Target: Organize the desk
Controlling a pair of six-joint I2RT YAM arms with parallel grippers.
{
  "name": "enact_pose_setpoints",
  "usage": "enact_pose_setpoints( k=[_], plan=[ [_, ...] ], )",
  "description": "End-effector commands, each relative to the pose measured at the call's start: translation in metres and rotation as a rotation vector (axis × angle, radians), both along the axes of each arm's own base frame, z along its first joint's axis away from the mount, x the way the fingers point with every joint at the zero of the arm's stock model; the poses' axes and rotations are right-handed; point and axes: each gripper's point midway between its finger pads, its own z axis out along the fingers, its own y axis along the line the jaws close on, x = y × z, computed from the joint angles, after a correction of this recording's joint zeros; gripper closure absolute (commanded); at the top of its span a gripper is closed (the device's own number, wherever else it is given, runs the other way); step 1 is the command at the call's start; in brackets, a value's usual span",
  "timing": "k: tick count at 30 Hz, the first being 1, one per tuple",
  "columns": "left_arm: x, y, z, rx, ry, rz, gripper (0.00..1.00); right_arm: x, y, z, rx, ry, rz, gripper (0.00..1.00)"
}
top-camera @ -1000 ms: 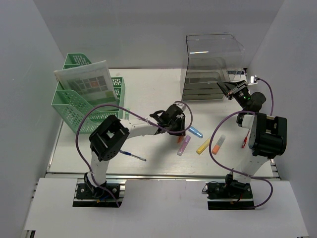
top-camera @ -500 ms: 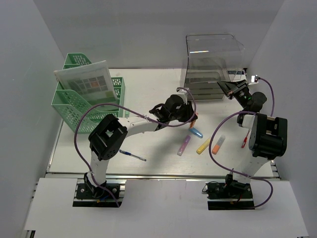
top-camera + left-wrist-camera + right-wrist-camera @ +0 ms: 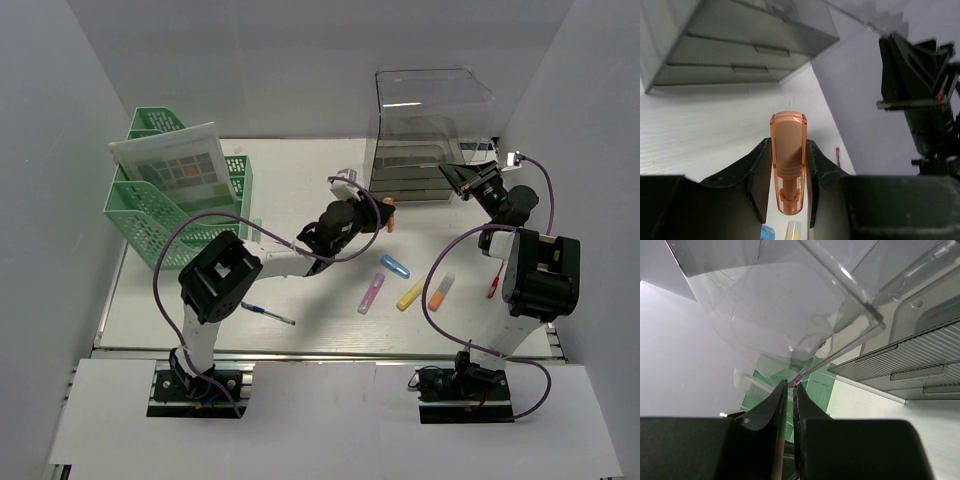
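Left gripper (image 3: 788,144): part open, clamped on orange marker (image 3: 788,150). Right gripper (image 3: 790,385): nearly closed, pinching the clear cover (image 3: 790,305) at its edge.

Left wrist view: drawer unit (image 3: 740,45) is clipped by the top and left edges. Below the marker (image 3: 788,135) in the left gripper (image 3: 788,145), a blue bit (image 3: 767,232) and a yellow bit (image 3: 793,231) are cut by the frame bottom, can't ID them. Right arm (image 3: 925,115), right of the drawer unit, is cut by the frame edge.

Right wrist view: basket (image 3: 817,384) partly shows warped through the drawer unit's clear top. Can't tell if the right gripper (image 3: 790,385) pinches the clear edge.

Top view: red pen (image 3: 493,287), front-right of the drawer unit, is half behind the right arm. Print on the sheet (image 3: 175,165) is too small to read.
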Motion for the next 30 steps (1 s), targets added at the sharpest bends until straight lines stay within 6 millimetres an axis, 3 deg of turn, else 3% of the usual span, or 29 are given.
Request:
enact_pose_setpoints(
  k=[1,3,5,7,8,9,12,30],
  plan=[
    [0.016,0.023,0.057,-0.236,-0.115,0.143,0.82,-0.010,-0.003,0.050,-0.081,-0.232,-0.018,0.94],
    [0.017,0.025,0.047,-0.262,-0.112,0.157,0.81,-0.010,-0.003,0.049,-0.084,-0.232,-0.019,0.94],
    [0.024,0.020,0.059,-0.295,-0.129,0.146,0.81,-0.010,-0.003,0.049,-0.088,-0.235,-0.019,0.94],
    [0.031,0.012,0.053,-0.276,-0.120,0.125,0.81,-0.011,-0.002,0.047,-0.093,-0.235,-0.015,0.94],
    [0.032,0.006,0.065,-0.295,-0.138,0.103,0.81,-0.011,-0.003,0.048,-0.094,-0.236,-0.016,0.94],
    [0.034,-0.001,0.055,-0.281,-0.124,0.090,0.81,-0.010,-0.004,0.048,-0.092,-0.235,-0.024,0.94],
    [0.040,-0.007,0.055,-0.295,-0.138,0.069,0.82,-0.008,-0.006,0.053,-0.093,-0.247,-0.027,0.94],
    [0.061,-0.010,0.046,-0.323,-0.268,-0.020,0.81,-0.001,-0.005,0.054,-0.122,-0.246,0.003,0.94]
  ],
)
